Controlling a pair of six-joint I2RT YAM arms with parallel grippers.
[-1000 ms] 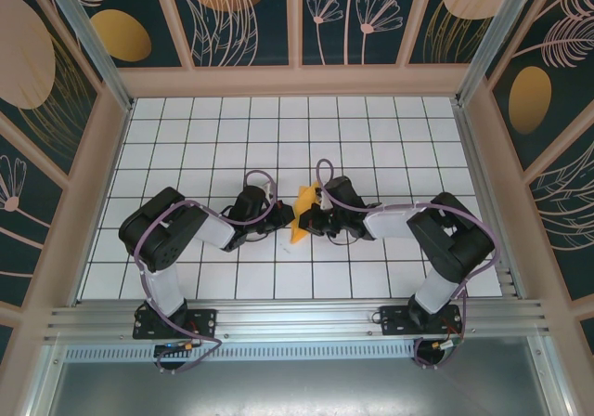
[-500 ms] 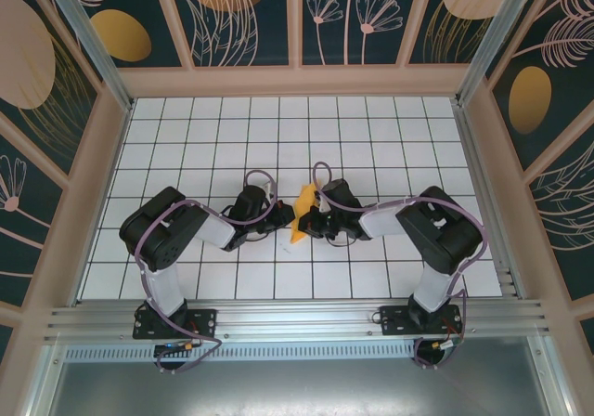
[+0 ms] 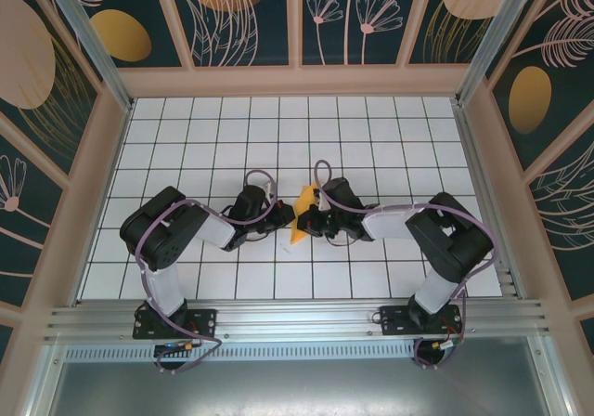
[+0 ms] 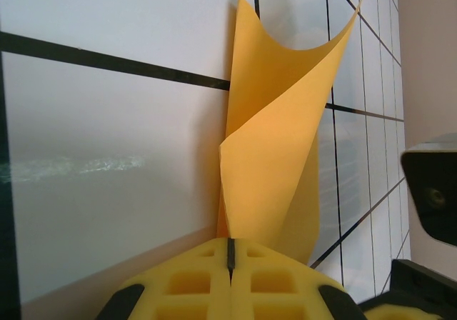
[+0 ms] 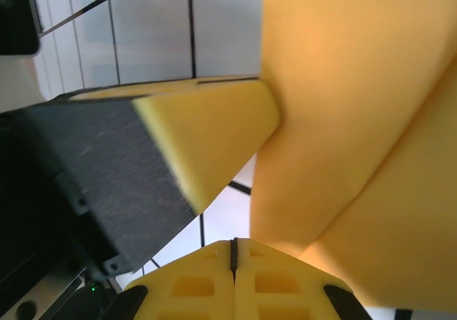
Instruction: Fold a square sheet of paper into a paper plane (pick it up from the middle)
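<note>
The orange-yellow sheet of paper stands folded and curled on the white grid table, between my two grippers. In the left wrist view the paper rises from the closed tip of my left gripper, which is shut on its lower edge. My left gripper sits at the paper's left side and my right gripper at its right. From the right wrist, my right gripper is shut with nothing in its slit. The paper lies just right of its tip. The left gripper's yellow pad touches the paper's edge.
The white tiled table is ringed by a raised tan frame and patterned walls. Both arms bend inward to the middle, their bases on the rail at the near edge. Part of the right arm shows at the left wrist view's right edge.
The right arm's elbow swung a little to the left half a second ago and has come back. The paper and the left arm have stayed put.
</note>
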